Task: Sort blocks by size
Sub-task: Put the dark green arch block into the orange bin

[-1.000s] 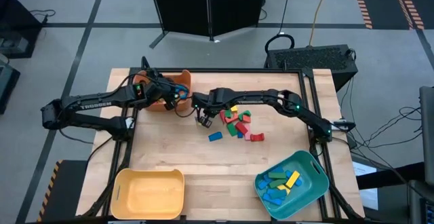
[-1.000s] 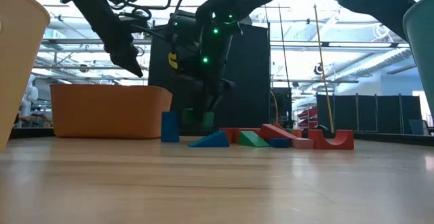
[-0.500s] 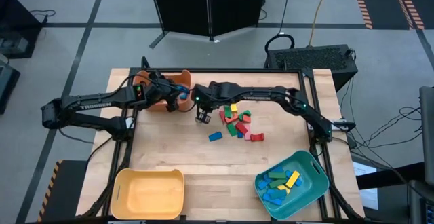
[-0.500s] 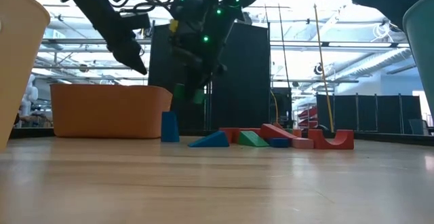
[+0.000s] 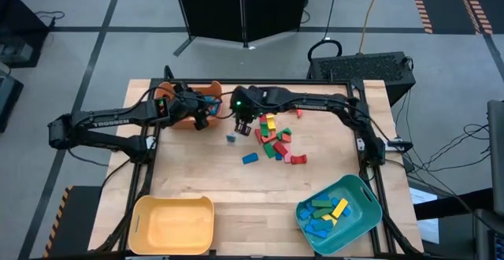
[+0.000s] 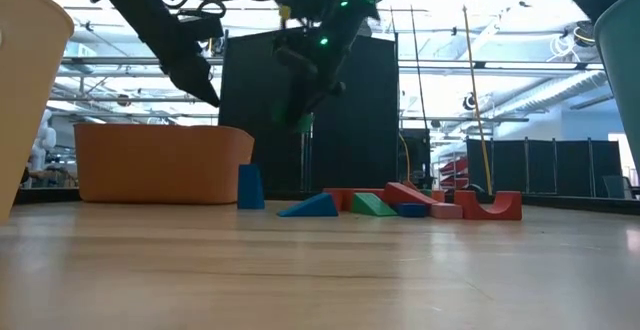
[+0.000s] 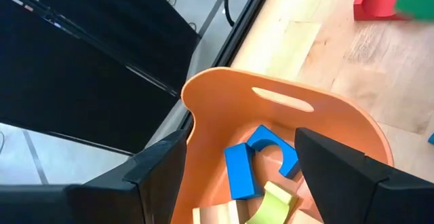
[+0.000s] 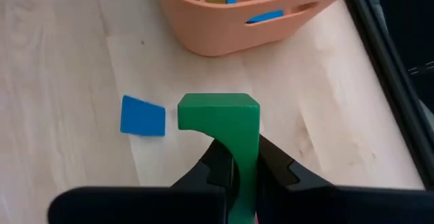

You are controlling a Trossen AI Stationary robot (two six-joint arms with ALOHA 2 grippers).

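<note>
Blocks [image 5: 273, 140] lie in a loose pile near the middle of the tabletop [image 5: 260, 205] — small painted wooden pieces in red, green, yellow and blue, with a red arch at the pile's edge. One blue block [image 5: 250, 158] lies apart from the pile, and a smaller blue piece [image 8: 142, 116] lies alone on the wood near the orange bin [image 5: 206, 96]. The right gripper [image 5: 242, 128] is clamped on a green block [image 8: 224, 125], held up above the tabletop between the pile and the orange bin. The left gripper [image 7: 237, 176] hangs over the orange bin with its fingers wide apart; inside the bin are a blue arch, a blue cube and pale green pieces. More blue, green and yellow blocks fill the teal bin [image 5: 370, 201], while the yellow bin [image 5: 172, 227] stands at the other near corner. The tabletop is light wood — around it are a grey floor, cables and a tall black cabinet [image 5: 240, 8].
</note>
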